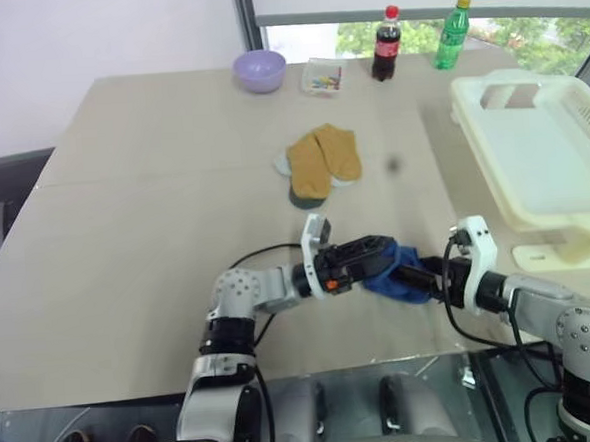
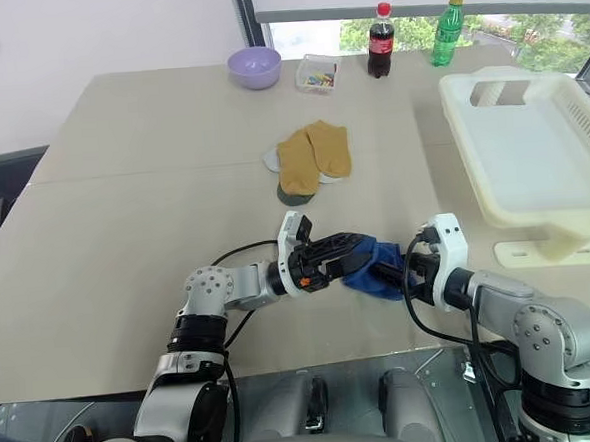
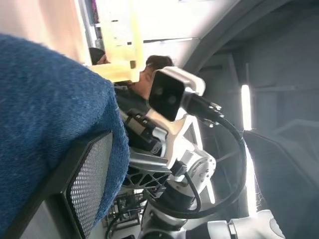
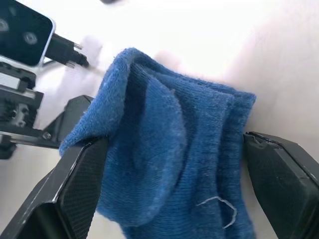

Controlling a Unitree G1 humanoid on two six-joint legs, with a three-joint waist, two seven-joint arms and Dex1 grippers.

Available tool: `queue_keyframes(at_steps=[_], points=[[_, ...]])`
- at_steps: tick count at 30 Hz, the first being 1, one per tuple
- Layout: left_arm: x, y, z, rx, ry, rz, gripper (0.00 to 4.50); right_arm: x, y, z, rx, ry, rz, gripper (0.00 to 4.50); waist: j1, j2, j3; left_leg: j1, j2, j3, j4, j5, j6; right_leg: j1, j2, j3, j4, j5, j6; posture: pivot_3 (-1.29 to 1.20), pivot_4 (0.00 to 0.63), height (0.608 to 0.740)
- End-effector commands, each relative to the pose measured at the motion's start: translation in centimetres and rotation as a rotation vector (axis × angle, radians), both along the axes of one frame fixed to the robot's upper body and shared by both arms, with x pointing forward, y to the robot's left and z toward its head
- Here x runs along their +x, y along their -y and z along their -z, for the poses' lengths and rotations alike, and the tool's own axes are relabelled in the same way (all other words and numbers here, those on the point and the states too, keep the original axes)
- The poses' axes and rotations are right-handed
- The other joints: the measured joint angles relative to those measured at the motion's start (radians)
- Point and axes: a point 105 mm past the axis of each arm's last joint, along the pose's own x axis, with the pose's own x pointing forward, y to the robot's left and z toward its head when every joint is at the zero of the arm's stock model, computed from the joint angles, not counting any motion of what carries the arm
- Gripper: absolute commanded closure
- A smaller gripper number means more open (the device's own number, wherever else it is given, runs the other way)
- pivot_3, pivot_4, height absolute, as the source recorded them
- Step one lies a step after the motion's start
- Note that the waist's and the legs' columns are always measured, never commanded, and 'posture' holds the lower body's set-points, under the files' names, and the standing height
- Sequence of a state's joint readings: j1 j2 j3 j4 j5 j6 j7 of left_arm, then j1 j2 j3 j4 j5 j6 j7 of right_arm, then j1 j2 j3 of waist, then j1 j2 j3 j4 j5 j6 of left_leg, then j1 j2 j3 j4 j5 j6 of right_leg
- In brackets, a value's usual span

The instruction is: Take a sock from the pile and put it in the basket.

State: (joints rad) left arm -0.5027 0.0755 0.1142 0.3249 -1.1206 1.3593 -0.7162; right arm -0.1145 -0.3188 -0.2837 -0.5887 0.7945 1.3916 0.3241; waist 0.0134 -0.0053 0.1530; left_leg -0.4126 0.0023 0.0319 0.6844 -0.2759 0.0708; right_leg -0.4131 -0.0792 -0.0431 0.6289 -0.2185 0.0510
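The blue sock (image 2: 376, 268) is spanned between left gripper (image 2: 349, 250) and right gripper (image 2: 403, 267), both with fingers spread wide around it, near the table's front edge. A mid-transfer handover is judged; carriage to the basket (image 2: 532, 156) is next required.

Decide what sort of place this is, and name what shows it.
Probably a lab or office room set up for robot trials: a plain table by a window, laid with a sock pile, basket and drink bottles.

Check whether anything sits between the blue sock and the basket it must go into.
Nothing visible does. The sock hangs between both grippers near the table's front edge; the tabletop from there to the basket, ahead on the right, is bare.
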Motion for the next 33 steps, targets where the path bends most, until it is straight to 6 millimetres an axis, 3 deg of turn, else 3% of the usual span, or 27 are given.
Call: queue_keyframes(at_steps=[1, 6, 12, 18, 27, 31, 33], points=[[-0.7, 0.6, 0.4, 0.012, -0.007, 0.038, 0.0, -1.9, -0.3, 0.5, 0.014, -0.041, -0.092, 0.05, 0.002, 0.0, 0.0, 0.0, 0.0, 0.0, 0.0, 0.0, 0.0, 0.0, 0.0, 0.0, 0.0, 0.0, 0.0, 0.0, 0.15, 0.74], [-0.9, 0.7, 0.2, -0.002, -0.004, 0.059, 0.0, -2.6, 1.3, 0.5, -0.024, -0.039, -0.096, 0.05, 0.002, 0.0, 0.0, 0.0, 0.0, 0.0, 0.0, 0.0, 0.0, 0.0, 0.0, 0.0, 0.0, 0.0, 0.0, 0.0, 0.15, 0.74], [-1.1, 1.1, 0.4, 0.011, -0.001, 0.083, 0.0, -2.9, -0.2, -0.2, 0.105, -0.028, -0.108, 0.05, 0.001, 0.0, 0.0, 0.0, 0.0, 0.0, 0.0, 0.0, 0.001, 0.0, 0.0, 0.0, 0.0, 0.0, 0.0, 0.0, 0.15, 0.74], [-1.2, 1.3, 0.6, 0.013, -0.004, 0.1, 0.0, -2.3, -1.0, 0.5, 0.165, -0.082, -0.03, 0.05, 0.001, -0.001, 0.0, 0.0, 0.0, 0.0, 0.0, 0.0, 0.001, 0.0, 0.0, 0.001, 0.0, 0.0, 0.0, 0.0, 0.15, 0.74], [-1.3, 1.5, 0.9, 0.025, 0.001, 0.108, 0.0, -1.4, -0.5, 1.0, 0.247, -0.134, 0.059, 0.05, 0.0, 0.0, -0.001, 0.001, 0.0, 0.0, 0.0, 0.0, 0.001, 0.0, 0.0, 0.001, 0.001, 0.0, 0.0, 0.0, 0.15, 0.74], [-1.1, 1.4, 0.9, 0.021, 0.0, 0.093, 0.0, -1.8, -0.2, 1.5, 0.208, -0.152, 0.052, 1.08, 0.001, 0.0, -0.001, 0.001, 0.0, 0.0, 0.0, 0.0, 0.001, 0.0, 0.0, 0.001, 0.002, 0.0, 0.0, 0.0, 0.15, 0.74], [-0.9, 1.2, 0.9, 0.013, -0.005, 0.078, 0.0, -1.9, 0.0, 1.6, 0.206, -0.155, 0.052, 2.08, 0.0, 0.0, -0.001, 0.001, 0.0, 0.0, 0.0, 0.0, 0.001, 0.0, 0.0, 0.001, 0.001, 0.0, 0.0, 0.0, 0.15, 0.74]])
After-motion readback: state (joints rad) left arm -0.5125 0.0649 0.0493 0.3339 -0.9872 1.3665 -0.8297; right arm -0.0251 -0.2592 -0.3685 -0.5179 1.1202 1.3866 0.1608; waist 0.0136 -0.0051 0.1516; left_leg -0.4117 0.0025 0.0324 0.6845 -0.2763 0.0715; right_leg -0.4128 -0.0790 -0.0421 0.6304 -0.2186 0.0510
